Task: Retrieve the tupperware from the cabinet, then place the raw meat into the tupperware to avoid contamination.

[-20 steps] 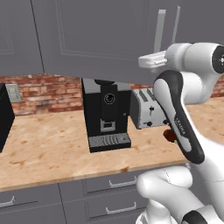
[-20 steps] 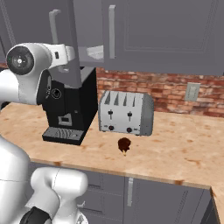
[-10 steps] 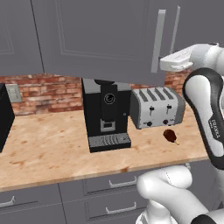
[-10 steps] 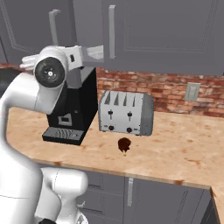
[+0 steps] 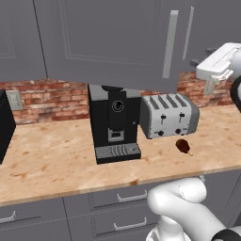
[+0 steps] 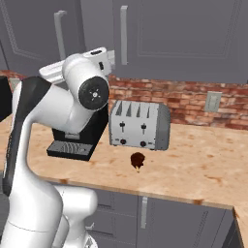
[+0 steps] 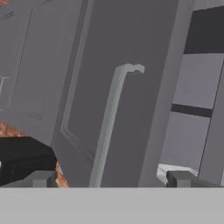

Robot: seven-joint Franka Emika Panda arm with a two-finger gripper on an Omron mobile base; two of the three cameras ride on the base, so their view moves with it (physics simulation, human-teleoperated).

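Opening the cabinet (image 5: 108, 42) was judged to be the step in hand, and it would be done well if the open gripper backed clear of the long vertical handle (image 7: 109, 127) and went round the door's free edge to the opening. The gripper (image 7: 111, 178) was seen spread to its widest with nothing held, the handle lying just ahead of it and untouched. The raw meat (image 5: 183, 146) lay on the counter (image 5: 52, 164) just in front of the toaster (image 5: 168, 115), and where the tupperware was could not be told.

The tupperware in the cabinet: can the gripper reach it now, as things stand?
Not yet. The cabinet door stands ajar, and the open gripper faces its handle, with the gap to the shelves beside it. A pale shape low inside may be the tupperware, but the door needs swinging wider first.
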